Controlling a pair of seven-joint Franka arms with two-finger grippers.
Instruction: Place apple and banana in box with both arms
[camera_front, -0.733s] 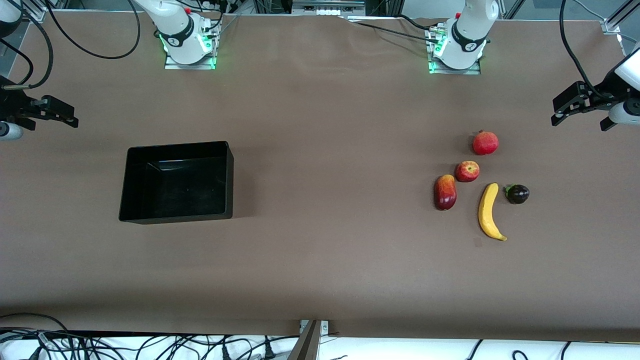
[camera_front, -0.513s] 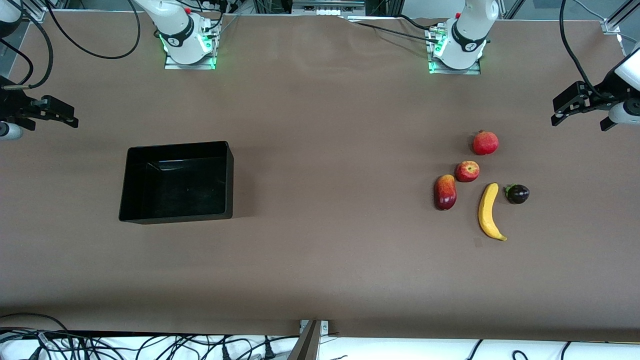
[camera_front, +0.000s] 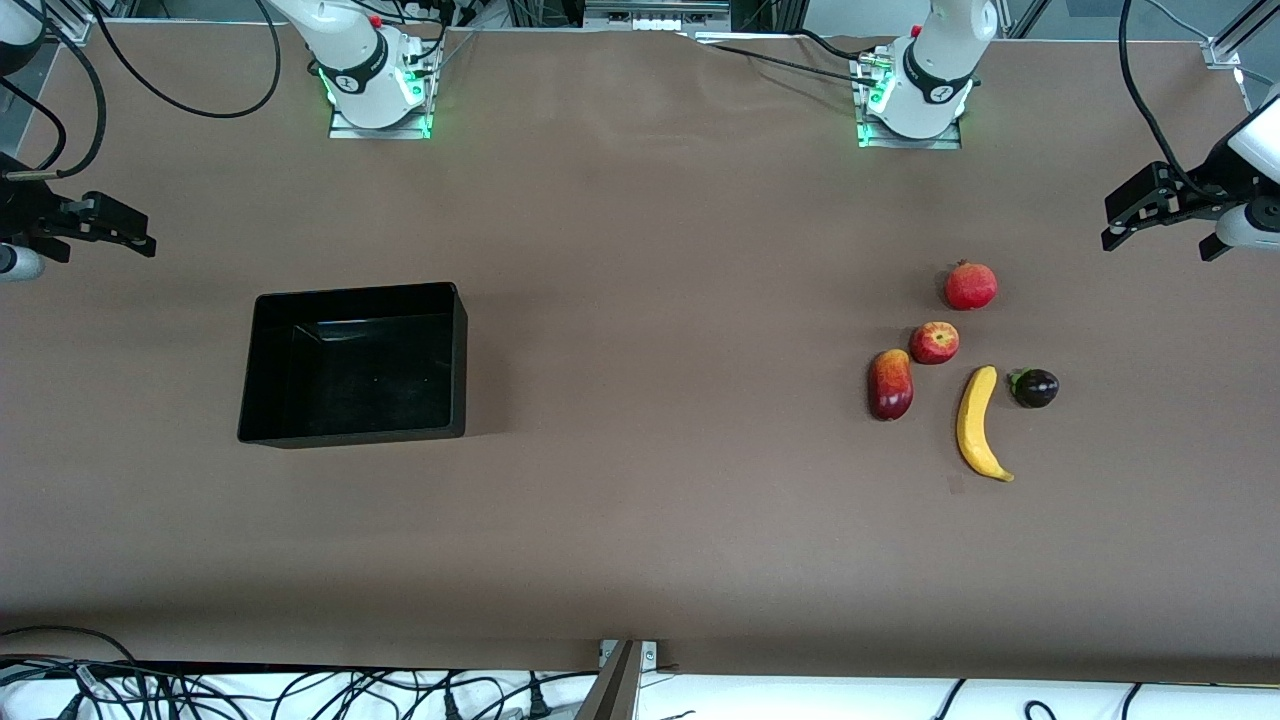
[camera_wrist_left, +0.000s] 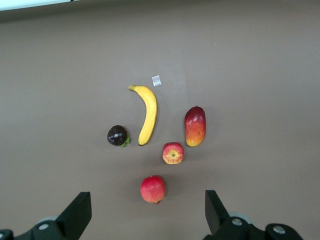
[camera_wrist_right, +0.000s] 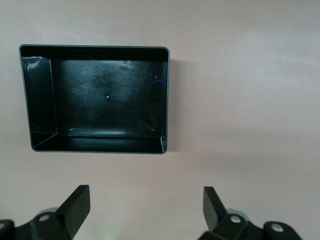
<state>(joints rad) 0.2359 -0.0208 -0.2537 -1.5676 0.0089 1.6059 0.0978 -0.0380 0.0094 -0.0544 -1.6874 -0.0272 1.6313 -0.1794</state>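
The apple (camera_front: 934, 342) (camera_wrist_left: 173, 153) lies in a cluster of fruit toward the left arm's end of the table. The yellow banana (camera_front: 978, 424) (camera_wrist_left: 147, 114) lies beside it, nearer to the front camera. The black box (camera_front: 459, 360) (camera_wrist_right: 166, 100) stands empty toward the right arm's end. My left gripper (camera_front: 1112, 225) (camera_wrist_left: 147, 212) hangs open and empty in the air over the left arm's end of the table, with the fruit cluster spread out below in its wrist view. My right gripper (camera_front: 140, 232) (camera_wrist_right: 145, 200) hangs open and empty over the right arm's end, with the box below in its wrist view.
A red pomegranate (camera_front: 971, 286) (camera_wrist_left: 153, 189), a red-yellow mango (camera_front: 890, 384) (camera_wrist_left: 195, 126) and a small dark purple fruit (camera_front: 1035, 388) (camera_wrist_left: 117, 135) lie around the apple and banana. Brown table (camera_front: 660, 300) stretches between box and fruit. Cables hang past the table's front edge.
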